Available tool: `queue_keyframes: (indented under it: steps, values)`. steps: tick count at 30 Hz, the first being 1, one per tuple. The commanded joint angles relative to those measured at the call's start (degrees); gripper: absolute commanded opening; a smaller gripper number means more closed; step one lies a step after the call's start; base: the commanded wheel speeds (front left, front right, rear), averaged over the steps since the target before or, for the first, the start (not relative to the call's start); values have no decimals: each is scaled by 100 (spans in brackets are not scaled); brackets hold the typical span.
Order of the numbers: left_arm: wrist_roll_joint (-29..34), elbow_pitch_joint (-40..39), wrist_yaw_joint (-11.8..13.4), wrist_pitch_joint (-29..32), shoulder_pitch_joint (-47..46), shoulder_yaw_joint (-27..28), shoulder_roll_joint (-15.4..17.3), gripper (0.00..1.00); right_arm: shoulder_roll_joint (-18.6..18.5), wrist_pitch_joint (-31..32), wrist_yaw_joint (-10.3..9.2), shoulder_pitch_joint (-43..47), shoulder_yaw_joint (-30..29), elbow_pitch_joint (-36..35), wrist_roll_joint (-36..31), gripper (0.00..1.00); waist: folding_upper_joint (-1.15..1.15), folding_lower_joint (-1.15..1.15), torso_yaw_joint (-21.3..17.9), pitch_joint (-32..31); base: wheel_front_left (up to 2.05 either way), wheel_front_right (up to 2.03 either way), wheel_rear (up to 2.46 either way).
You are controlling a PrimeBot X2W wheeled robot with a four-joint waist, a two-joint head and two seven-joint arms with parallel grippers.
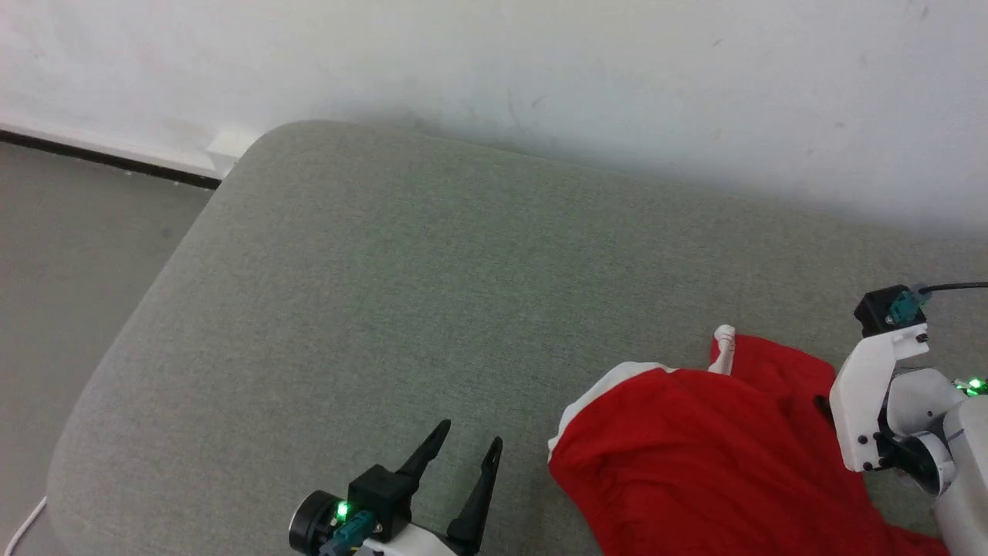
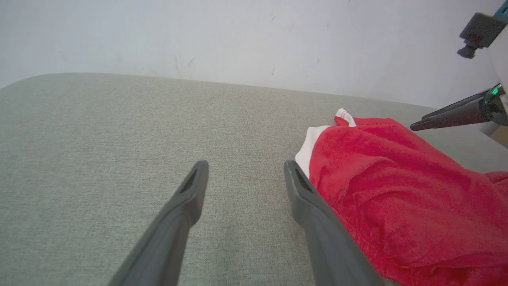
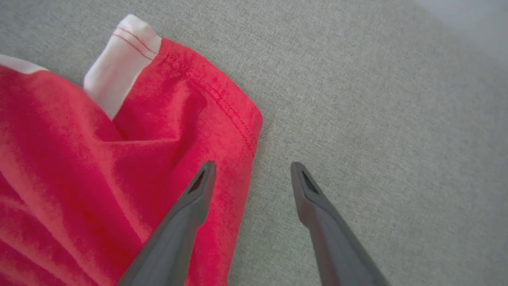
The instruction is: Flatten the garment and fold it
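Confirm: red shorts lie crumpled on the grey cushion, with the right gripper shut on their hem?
Not quite: the right wrist view shows the right gripper open above the edge of the red shorts, holding nothing. They do lie crumpled on the grey cushion.

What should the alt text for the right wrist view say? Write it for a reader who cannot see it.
The open right hand points at the edge of crumpled red shorts, one finger over the fabric, the other over the grey cushion. White trim shows at the upper left.
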Motion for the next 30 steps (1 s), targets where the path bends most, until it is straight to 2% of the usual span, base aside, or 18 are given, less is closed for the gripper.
queue_keyframes:
  steps: [1, 8, 9, 10, 15, 21, 24, 29, 30]
  values:
    - [44, -10, -17, -28, -67, 2, -11, 100, 46, -38, -5, -150, 51, 197, -51, 100, 0, -1, 238, 147, 0, 0, 0]
    - [73, -34, -20, -28, -96, 9, -51, 100, 97, -369, -5, -485, 269, 1107, 25, 100, 0, -1, 345, 280, 0, 0, 0]
    - [76, -30, -18, -28, -95, 8, -60, 100, 92, -400, -5, -502, 290, 1212, 44, 36, 0, -1, 334, 288, 0, 0, 0]
    - [76, -24, -17, -28, -98, 8, -69, 100, 83, -437, -5, -516, 316, 1296, 62, 0, 0, -1, 313, 293, 0, 0, 0]
    - [82, -11, -15, -28, -99, 28, -90, 100, -2, -796, -5, -541, 206, 1492, 139, 0, 0, -1, 94, 238, 0, 0, 0]
    - [73, 25, -21, -28, -45, 75, -72, 100, -76, -1162, -5, -204, -366, 1273, 343, 0, 0, -1, -312, 58, 0, 0, 0]
    - [42, 26, -12, -28, -6, 124, -66, 100, -73, -1102, -5, 158, -652, 978, 382, 0, 0, -1, -556, -14, 0, 0, 0]
    - [0, 102, -42, -28, -7, 122, -61, 100, 38, -650, -5, 905, -933, 452, 340, 0, 0, -1, -878, -27, 0, 0, 0]
    - [-23, 121, -47, -27, -21, 125, -68, 100, 65, -553, -5, 1035, -964, 348, 312, 19, 0, -1, -924, -17, 0, 0, 0]
